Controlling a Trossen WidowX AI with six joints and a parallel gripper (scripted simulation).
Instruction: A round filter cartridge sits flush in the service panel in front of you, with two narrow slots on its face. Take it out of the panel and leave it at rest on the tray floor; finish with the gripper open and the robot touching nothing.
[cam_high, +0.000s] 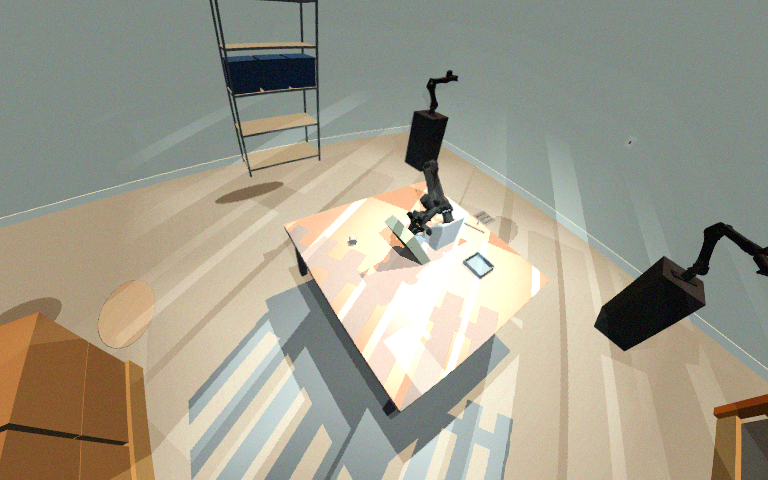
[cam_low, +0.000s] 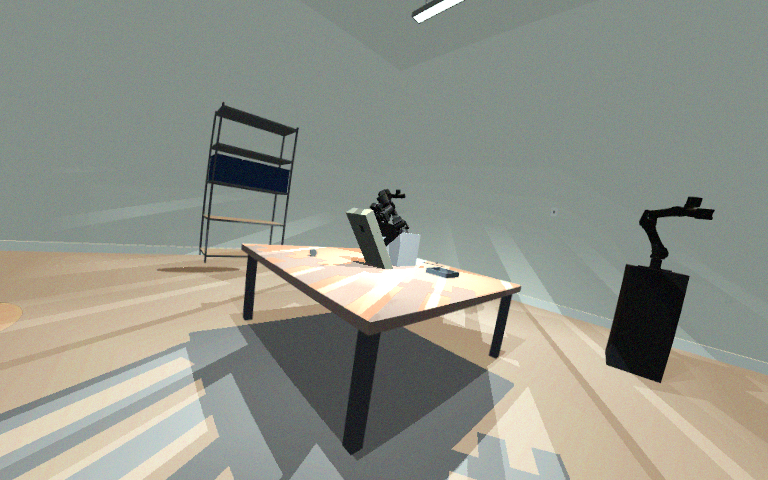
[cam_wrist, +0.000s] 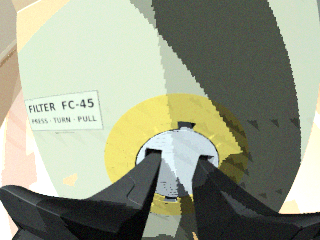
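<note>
Leaning down over the table (cam_high: 351, 283) (cam_low: 362, 288) toward the tilted panel (cam_high: 406, 237) (cam_low: 368, 237) (cam_wrist: 90, 65), gripping the round filter (cam_wrist: 177, 150) with the hand (cam_high: 420, 226) (cam_low: 387, 242) (cam_wrist: 176, 159), fingertips sitting in both slots, inside the panel's yellow ring (cam_wrist: 120, 145).

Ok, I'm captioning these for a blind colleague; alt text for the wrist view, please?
The gripper has its two dark fingertips in the slots of a round pale filter cartridge, ringed in yellow on a pale green panel. A label reads "FILTER FC-45, PRESS · TURN · PULL".

Grey-green walls (cam_high: 538, 67) (cam_low: 481, 130); pale floor (cam_high: 186, 243) (cam_low: 113, 294), sun-striped (boldly); dark-framed shelf unit (cam_high: 318, 113) (cam_low: 291, 164).
</note>
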